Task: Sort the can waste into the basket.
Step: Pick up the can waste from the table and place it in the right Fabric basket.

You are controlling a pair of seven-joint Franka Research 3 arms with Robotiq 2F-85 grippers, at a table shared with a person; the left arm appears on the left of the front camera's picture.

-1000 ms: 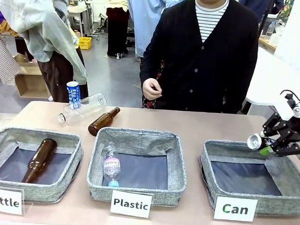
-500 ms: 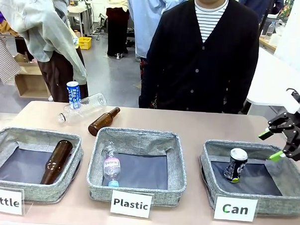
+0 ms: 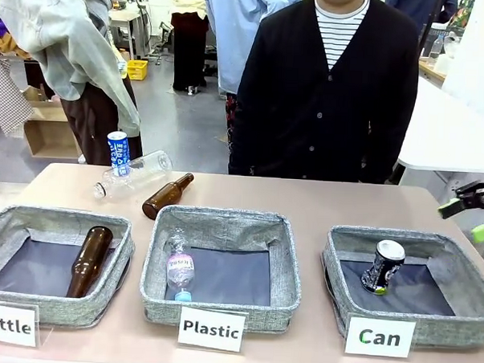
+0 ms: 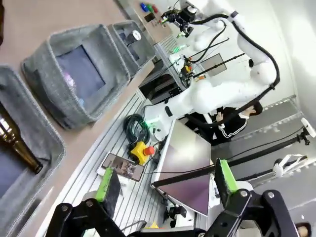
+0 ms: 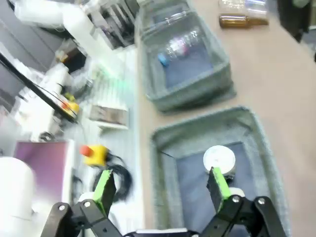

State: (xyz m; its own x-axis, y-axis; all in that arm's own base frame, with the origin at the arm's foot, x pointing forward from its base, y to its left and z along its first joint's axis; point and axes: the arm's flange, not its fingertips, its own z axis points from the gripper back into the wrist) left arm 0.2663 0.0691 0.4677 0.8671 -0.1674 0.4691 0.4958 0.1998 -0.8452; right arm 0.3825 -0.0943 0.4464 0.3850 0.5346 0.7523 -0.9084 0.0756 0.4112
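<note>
A black can (image 3: 383,266) with a silver top leans inside the grey basket (image 3: 337,302) signed "Can" at the front right. My right gripper (image 3: 469,219) hovers open at the table's right edge, right of and above that basket, holding nothing. In the right wrist view its fingers (image 5: 217,182) spread over the basket (image 5: 197,124), with the can's top (image 5: 219,159) beneath. The blue and white can (image 3: 118,152) stands upright at the far left of the table. My left gripper (image 4: 166,180) is open and empty, looking over the table's near edge.
The "Plastic" basket (image 3: 220,305) in the middle holds a clear bottle (image 3: 179,273). The "Bottle" basket (image 3: 60,306) on the left holds a brown bottle (image 3: 88,261). A clear bottle (image 3: 138,173) and a brown bottle (image 3: 166,195) lie beside the blue can. A person (image 3: 326,89) stands across the table.
My right gripper opened and the black can fell into the "Can" basket. The gripper then drew back to the right. The brown bottle in the "Bottle" basket rolled to the right.
</note>
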